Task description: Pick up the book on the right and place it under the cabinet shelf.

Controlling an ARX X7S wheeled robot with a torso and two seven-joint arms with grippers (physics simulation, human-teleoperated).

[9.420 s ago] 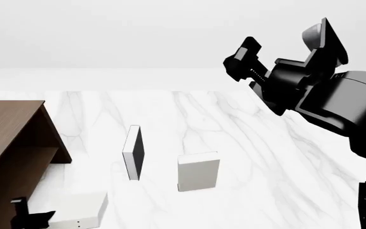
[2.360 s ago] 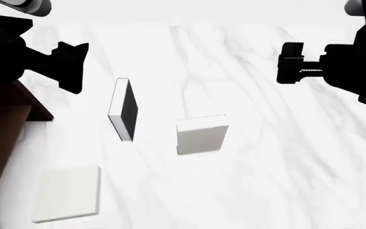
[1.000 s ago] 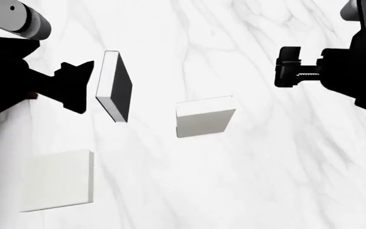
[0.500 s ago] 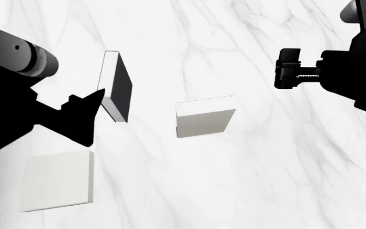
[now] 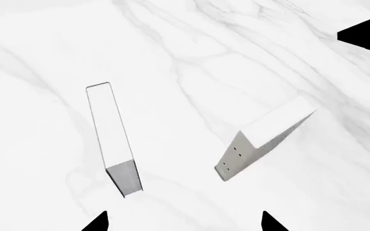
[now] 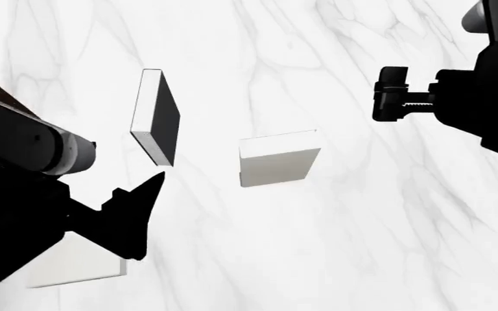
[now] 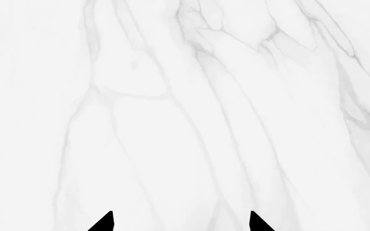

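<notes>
- The book (image 6: 85, 269) lay flat on the marble table (image 6: 336, 246) at the near left, its upper part hidden behind the left arm; the cabinet was not clearly in view
- The left claw (image 5: 183, 224) hung just above and beside that book with its fingers spread wide and nothing between them
- Likely trouble there: the book was thin and flat, so the fingers could skid off its edges or push it along the smooth stone rather than catch it
- The black-faced book (image 6: 155, 116) stood on edge, leaning, a little beyond the left claw; a careless swing of the arm could tip it over
- The grey book (image 6: 279, 159) stood upright near the middle, apart from both claws; it looked much like the target and might be grabbed by mistake
- The right claw (image 7: 179, 222) was held high over bare table at the right, fingers apart and empty, well clear of the books
- With the cabinet unseen, carrying the book toward it risked striking a wall or missing the gap under the shelf
</notes>
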